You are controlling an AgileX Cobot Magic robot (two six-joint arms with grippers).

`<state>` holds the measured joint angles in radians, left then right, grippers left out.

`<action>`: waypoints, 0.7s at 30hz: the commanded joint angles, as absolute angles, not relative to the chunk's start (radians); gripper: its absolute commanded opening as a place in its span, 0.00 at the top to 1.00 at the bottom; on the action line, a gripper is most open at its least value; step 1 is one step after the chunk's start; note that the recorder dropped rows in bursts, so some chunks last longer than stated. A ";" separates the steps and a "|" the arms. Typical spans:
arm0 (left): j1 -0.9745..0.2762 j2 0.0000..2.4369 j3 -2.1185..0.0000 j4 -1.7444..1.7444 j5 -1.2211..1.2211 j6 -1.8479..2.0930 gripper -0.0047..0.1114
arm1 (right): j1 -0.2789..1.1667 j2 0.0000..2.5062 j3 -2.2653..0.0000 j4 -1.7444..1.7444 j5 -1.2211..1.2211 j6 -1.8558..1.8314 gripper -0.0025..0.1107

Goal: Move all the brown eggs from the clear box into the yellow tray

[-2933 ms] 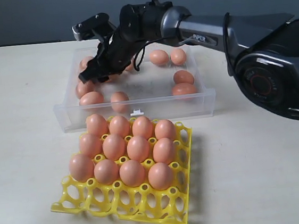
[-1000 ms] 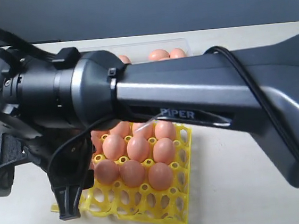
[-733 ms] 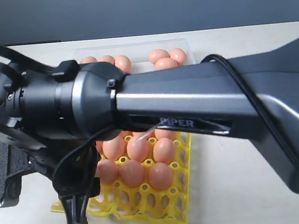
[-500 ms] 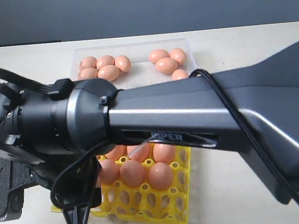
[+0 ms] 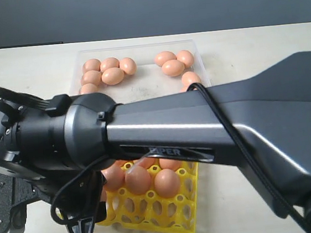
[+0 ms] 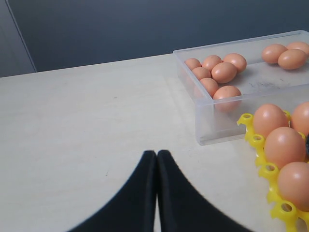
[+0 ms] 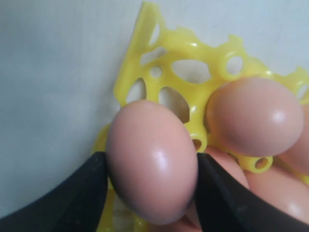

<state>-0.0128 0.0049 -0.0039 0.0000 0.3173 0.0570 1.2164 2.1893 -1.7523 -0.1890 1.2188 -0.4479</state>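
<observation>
Egg hold: right pincer grips one smooth orange-tan oval egg above a corner of the bright yellow plastic lattice egg tray.
Its black fingers press the egg's two flanks; contact between egg and tray cannot be told. Just beside the pincer, seated eggs fill neighbouring cups. Beyond that arm lies the shallow clear plastic box, with loose eggs in two clusters on its floor. The left pincer is closed on nothing, fingers together, over the pale tabletop, box and tray off to one side of it.
</observation>
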 commanded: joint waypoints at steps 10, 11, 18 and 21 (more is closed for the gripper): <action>-0.009 0.000 0.000 0.000 0.309 0.057 0.96 | 1.216 2.188 -1.753 -0.184 1.221 -0.449 0.98; -0.009 0.000 0.000 0.000 0.309 0.057 0.96 | 1.216 2.188 -1.753 -0.184 1.221 -0.449 0.98; -0.009 0.000 0.000 0.000 0.309 0.057 0.96 | 1.216 2.188 -1.753 -0.202 1.221 -0.447 0.71; -0.009 0.000 0.000 0.000 0.309 0.057 0.96 | 1.216 2.188 -1.753 -0.227 1.221 -0.423 0.69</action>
